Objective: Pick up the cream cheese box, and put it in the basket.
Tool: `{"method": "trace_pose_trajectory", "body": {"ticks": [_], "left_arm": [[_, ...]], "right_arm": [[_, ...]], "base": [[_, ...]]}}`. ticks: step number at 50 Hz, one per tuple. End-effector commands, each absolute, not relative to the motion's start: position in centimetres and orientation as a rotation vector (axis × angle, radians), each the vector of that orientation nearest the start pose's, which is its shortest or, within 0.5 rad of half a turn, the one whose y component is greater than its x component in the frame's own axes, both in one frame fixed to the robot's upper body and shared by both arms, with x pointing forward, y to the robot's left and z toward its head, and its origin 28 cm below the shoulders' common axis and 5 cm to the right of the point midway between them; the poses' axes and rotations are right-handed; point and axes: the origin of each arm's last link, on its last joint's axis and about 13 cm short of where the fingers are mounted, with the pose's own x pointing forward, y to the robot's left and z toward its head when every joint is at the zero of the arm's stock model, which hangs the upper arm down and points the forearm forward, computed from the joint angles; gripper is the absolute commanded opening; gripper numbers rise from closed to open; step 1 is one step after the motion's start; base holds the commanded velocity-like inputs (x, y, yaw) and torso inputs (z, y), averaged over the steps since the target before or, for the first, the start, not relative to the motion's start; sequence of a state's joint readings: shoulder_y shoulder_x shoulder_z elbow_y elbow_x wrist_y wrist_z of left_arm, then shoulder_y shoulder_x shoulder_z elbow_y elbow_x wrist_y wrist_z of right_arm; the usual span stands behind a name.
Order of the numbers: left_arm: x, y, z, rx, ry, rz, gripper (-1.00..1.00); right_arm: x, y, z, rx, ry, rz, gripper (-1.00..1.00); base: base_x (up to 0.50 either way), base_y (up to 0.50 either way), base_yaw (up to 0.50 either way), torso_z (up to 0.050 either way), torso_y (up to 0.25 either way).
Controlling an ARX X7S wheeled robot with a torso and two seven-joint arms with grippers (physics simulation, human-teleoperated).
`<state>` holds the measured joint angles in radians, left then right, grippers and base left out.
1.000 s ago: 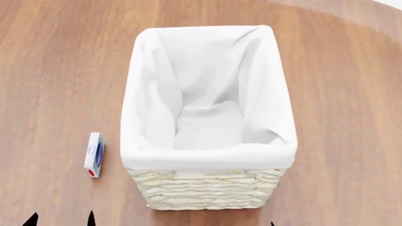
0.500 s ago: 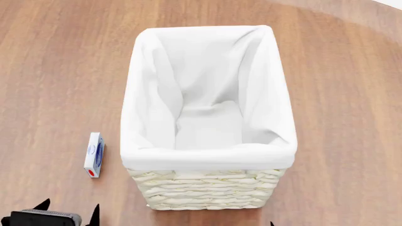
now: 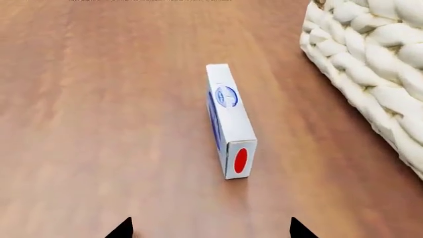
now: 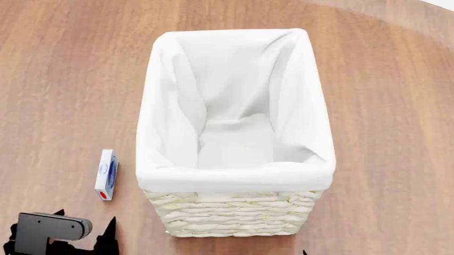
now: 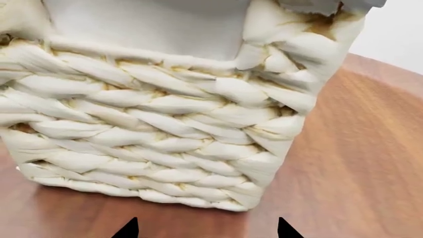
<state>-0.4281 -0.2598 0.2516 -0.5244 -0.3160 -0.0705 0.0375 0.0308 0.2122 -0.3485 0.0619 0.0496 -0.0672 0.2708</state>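
A broad wooden tabletop [image 4: 64,79] of reddish-brown grain filled the head view, with a paler band curving across its far right corner. Taking the basket as the landmark and moving from left to right: the left gripper [image 4: 60,234] sat low at the near edge, to the left of the basket's front corner and nearer the robot than the box; its dark fingertips [image 3: 122,229] stood spread apart in the left wrist view, with nothing between them. Just beyond it, the cream cheese box [image 4: 106,174] stood on one long narrow edge on the wood, beside the basket's left wall and near its front corner but not touching it, its blue oval logo facing up and its red mark on the end toward the robot. The basket [image 4: 234,215] itself, cream-white woven wicker, stood upright at the middle of the table, its white cloth liner [image 4: 237,175] folded over the rim and sagging into an interior that held nothing else. The right gripper [image 5: 205,229] was close to the basket's front wicker wall in the right wrist view, its two dark tips apart and closed on nothing.
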Motion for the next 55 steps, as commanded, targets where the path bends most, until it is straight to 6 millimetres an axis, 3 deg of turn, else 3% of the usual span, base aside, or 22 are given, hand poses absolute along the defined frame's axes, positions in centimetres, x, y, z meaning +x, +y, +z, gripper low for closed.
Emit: {"method": "trace_pose_trajectory", "body": {"ticks": [1, 9, 30, 44, 55], "left_arm": [[29.6, 25.5, 0.9, 0.009, 0.202, -0.117, 1.00], [29.8, 25.3, 1.4, -0.001, 0.178, -0.121, 1.00], [32.1, 24.4, 5.0, -0.015, 0.105, -0.122, 1.00], [33.4, 23.9, 5.0, -0.028, 0.121, -0.118, 1.00], [34.7, 23.4, 3.8, -0.043, 0.177, -0.126, 1.00]], "right_arm": [[20.5, -8.3, 0.0, -0.166, -0.008, 0.077, 1.00], [20.5, -8.2, -0.1, -0.166, -0.005, 0.083, 1.00], [20.5, -8.2, -0.3, -0.163, -0.007, 0.093, 1.00], [20.3, -8.1, -0.2, -0.163, -0.010, 0.096, 1.00], [20.2, -8.1, 0.0, -0.162, -0.014, 0.096, 1.00]], "base": [[0.00, 0.00, 0.00, 0.000, 0.000], [0.00, 0.00, 0.00, 0.000, 0.000], [0.00, 0.00, 0.00, 0.000, 0.000], [0.00, 0.00, 0.00, 0.000, 0.000], [0.00, 0.00, 0.00, 0.000, 0.000]]}}
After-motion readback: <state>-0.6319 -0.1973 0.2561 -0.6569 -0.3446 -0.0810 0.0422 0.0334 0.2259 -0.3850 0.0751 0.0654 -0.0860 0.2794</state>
